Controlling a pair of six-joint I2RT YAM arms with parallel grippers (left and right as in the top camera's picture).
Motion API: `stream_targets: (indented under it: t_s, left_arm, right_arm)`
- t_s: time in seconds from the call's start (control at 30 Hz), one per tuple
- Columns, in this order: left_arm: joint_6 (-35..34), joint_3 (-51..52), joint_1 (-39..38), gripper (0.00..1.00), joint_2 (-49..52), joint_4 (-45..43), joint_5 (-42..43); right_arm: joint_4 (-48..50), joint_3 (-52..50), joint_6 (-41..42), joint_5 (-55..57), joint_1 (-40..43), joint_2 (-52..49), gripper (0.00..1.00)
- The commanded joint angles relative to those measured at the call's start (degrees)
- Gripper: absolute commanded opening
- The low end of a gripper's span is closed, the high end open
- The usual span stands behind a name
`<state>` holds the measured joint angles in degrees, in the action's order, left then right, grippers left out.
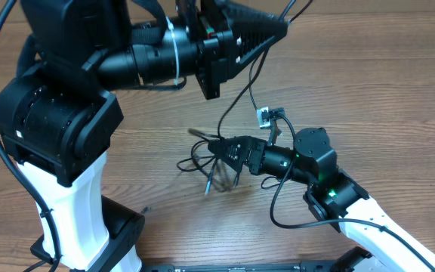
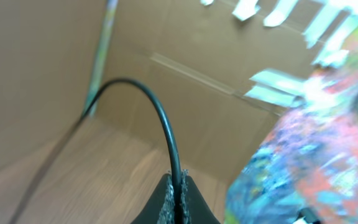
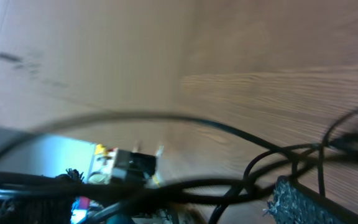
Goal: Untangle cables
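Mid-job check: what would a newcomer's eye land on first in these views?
The left gripper, raised high at the top of the overhead view, is shut on one cable that droops down toward the middle. There the right gripper, open, reaches from the picture's lower right into the tangle of cables.

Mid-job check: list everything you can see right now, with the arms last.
cables: number unclear, black, tangled at table centre
lifted strand: one, black, rising from the tangle to the left gripper
small camera: one, white and black, mounted on the right arm
table: one, brown wood
cardboard: brown, behind the lifted strand in the left wrist view
left gripper: black, raised, shut on the lifted strand
right gripper: black, open, low at the tangle
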<state>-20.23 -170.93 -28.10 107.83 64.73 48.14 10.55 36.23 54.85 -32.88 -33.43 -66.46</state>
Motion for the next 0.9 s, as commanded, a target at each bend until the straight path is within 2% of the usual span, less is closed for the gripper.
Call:
stream_targets:
  t_s: [0.0, 0.1, 0.27, 0.57, 0.7, 0.87]
  left_arm:
    - [-8.0, -0.6, 0.0, 0.04, -0.7, -5.6, 6.0]
    - [-11.2, -0.7, 0.2, 0.04, -0.9, -11.1, 5.9]
    - [-12.9, -0.7, 4.4, 0.04, -1.3, -13.3, 5.7]
    - [-12.7, -0.7, 19.0, 0.04, -1.4, -7.3, 5.9]
    - [-11.6, -0.7, 23.2, 0.04, -1.4, -5.4, 5.7]
    - [-8.5, -0.7, 26.9, 0.04, -1.4, -2.4, 0.5]
  right_arm:
    - [-2.2, 0.7, -1.4, 4.7, -0.3, -2.5, 1.00]
    - [-4.4, 0.7, -1.4, 6.6, -0.2, -4.8, 1.00]
    - [-6.6, 0.7, -1.4, 8.4, -0.2, -6.4, 0.99]
    - [-8.1, 0.7, -1.4, 8.4, -0.1, -6.4, 0.99]
    - [-8.2, 0.7, -1.4, 8.4, -0.1, -6.4, 0.99]
    - [-8.2, 0.7, -1.4, 8.4, -0.1, -6.4, 0.99]
